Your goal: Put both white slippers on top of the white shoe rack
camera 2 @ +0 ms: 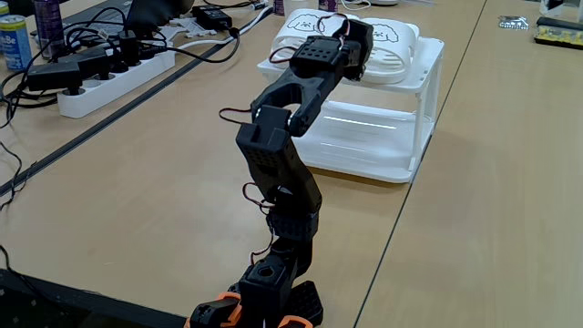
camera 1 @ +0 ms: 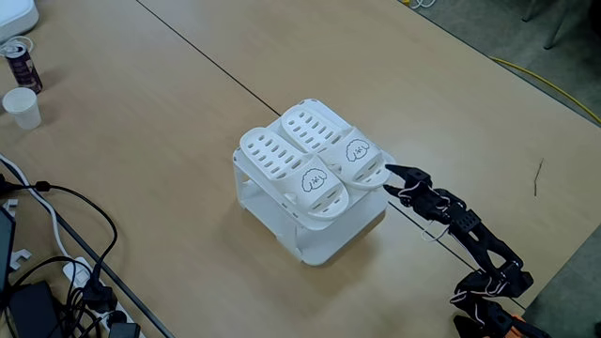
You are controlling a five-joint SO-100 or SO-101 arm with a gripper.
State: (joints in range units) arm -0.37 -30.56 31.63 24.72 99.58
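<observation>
In a fixed view the end effector (camera 1: 392, 176) is hovering at about four o'clock of the white shoe rack (camera 1: 319, 239), its fingers slightly parted and holding nothing, tips just beside the nearer slipper's toe. Both white slippers (camera 1: 315, 160) are lying side by side on the rack's top, long axes running from ten to four o'clock.

Office or lab workspace, long wooden tables (camera 1: 141, 103), power strip (camera 2: 114, 77), tangled cables (camera 1: 56, 235), paper cup (camera 1: 23, 107)
</observation>
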